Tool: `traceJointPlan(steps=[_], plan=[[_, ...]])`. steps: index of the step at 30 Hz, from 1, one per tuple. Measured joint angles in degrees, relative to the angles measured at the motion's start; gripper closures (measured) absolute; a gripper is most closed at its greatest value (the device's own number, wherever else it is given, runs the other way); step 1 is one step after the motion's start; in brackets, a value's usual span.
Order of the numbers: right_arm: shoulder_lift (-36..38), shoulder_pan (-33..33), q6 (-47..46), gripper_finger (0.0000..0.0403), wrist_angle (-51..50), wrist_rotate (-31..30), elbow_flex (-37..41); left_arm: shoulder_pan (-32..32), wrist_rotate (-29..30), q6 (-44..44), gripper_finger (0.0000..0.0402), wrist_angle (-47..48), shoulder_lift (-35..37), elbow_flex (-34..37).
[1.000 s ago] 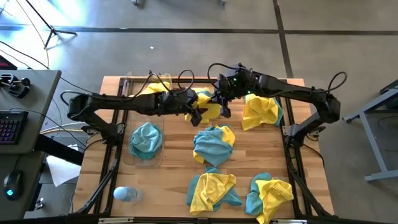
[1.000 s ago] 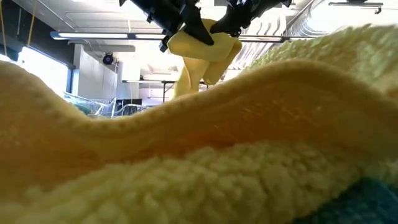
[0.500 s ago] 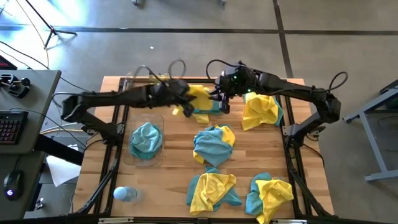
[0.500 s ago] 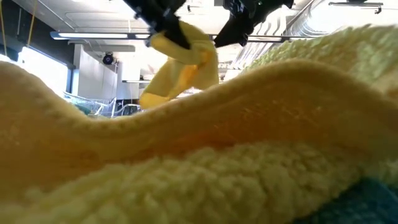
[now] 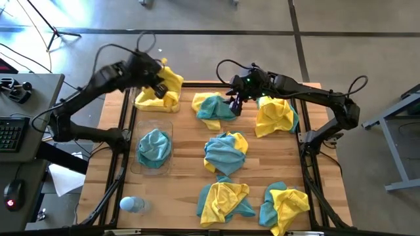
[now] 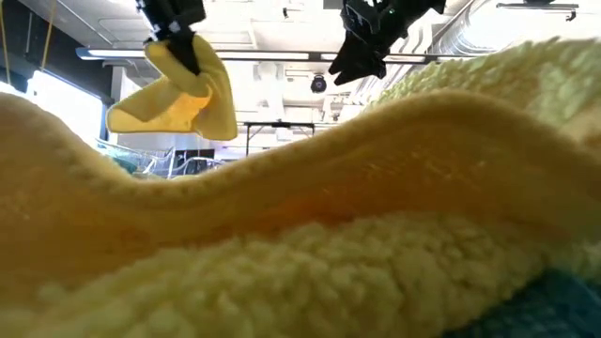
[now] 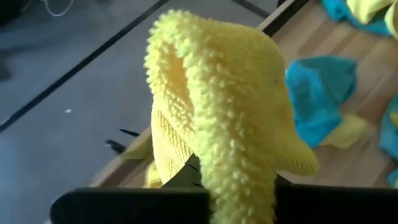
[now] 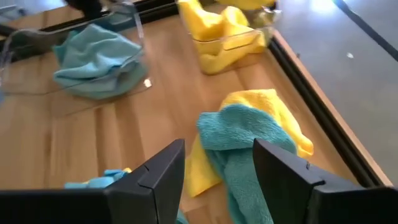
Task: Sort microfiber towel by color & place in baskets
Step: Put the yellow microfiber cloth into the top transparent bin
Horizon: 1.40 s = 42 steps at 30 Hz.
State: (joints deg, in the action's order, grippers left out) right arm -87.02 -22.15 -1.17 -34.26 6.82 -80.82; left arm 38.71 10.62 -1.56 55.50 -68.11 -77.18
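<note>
My left gripper (image 5: 159, 78) hangs over the table's far left corner, shut on a yellow microfiber towel (image 5: 170, 80) (image 6: 183, 99). Beneath it stands a clear basket (image 5: 155, 109) with yellow towels in it. A second clear basket (image 5: 134, 164), nearer on the left, holds a teal towel (image 5: 154, 145). My right gripper (image 5: 235, 105) (image 8: 219, 171) is open at the far centre, above a teal towel lying on a yellow one (image 8: 239, 134), and touches nothing. My left gripper is shut on a bunched fold of the yellow towel (image 7: 217, 155). The cloth drapes over the fingers and hides them. The fingers slant down from the near left. The towel hangs slack below them, clear of the basket (image 6: 169, 113).
Mixed teal and yellow towel heaps lie at centre (image 5: 225, 152), far right (image 5: 275, 117) and along the near edge (image 5: 223, 200) (image 5: 283, 206). A pale bottle (image 5: 131, 204) lies near left. Black frame rails (image 5: 308, 170) run along both sides. A yellow towel (image 6: 329, 235) fills the lower part of the low view.
Both grippers met at the yellow towel near the far centre. My left gripper shut on it and my right gripper opened and let go. My left gripper then swung up and toward the table's far left, and the towel now hangs over the far-left basket.
</note>
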Motion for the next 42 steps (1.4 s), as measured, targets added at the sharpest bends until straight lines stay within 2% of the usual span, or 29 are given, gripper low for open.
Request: traceJointPlan(steps=[3,7,12,16,20,26,30,34,37,42], plan=[[0.0,0.0,-3.0,0.0218,0.1,-2.2,0.0,4.9,-4.5,-6.0,0.0401,5.2,-1.5,-1.6],[0.0,0.0,-6.9,0.0217,0.2,-3.4,0.0,10.6,-4.3,-11.9,0.0401,12.3,-5.4,-2.4],[0.0,0.1,-11.0,0.0217,0.2,-3.6,0.1,14.6,-4.6,-18.5,0.0401,13.7,-10.0,-3.4],[0.0,0.1,-13.7,0.0217,0.2,-3.9,0.1,15.8,-9.2,-20.1,0.0401,13.5,-13.4,-4.2],[0.0,0.6,-15.5,0.0217,0.2,-5.5,0.1,15.2,-10.5,-14.3,0.0401,13.6,-16.4,-4.2],[0.0,3.6,-15.5,0.0217,0.2,-9.5,0.1,12.8,-10.2,1.0,0.0397,13.1,-19.9,-4.2],[0.0,5.1,-15.4,0.0217,0.2,-12.4,0.1,10.6,-6.9,9.4,0.0398,6.4,-20.8,-1.8],[0.0,5.9,-15.3,0.0217,0.2,-12.8,0.1,9.8,-5.0,16.9,0.0400,0.2,-20.8,2.6],[0.0,6.1,-15.3,0.0217,0.2,-12.8,0.1,9.9,-4.0,19.6,0.0400,-1.2,-20.8,5.6],[0.0,6.1,-13.3,0.0217,0.2,-12.8,0.1,9.8,1.9,25.3,0.0399,-3.0,-20.8,10.2]])
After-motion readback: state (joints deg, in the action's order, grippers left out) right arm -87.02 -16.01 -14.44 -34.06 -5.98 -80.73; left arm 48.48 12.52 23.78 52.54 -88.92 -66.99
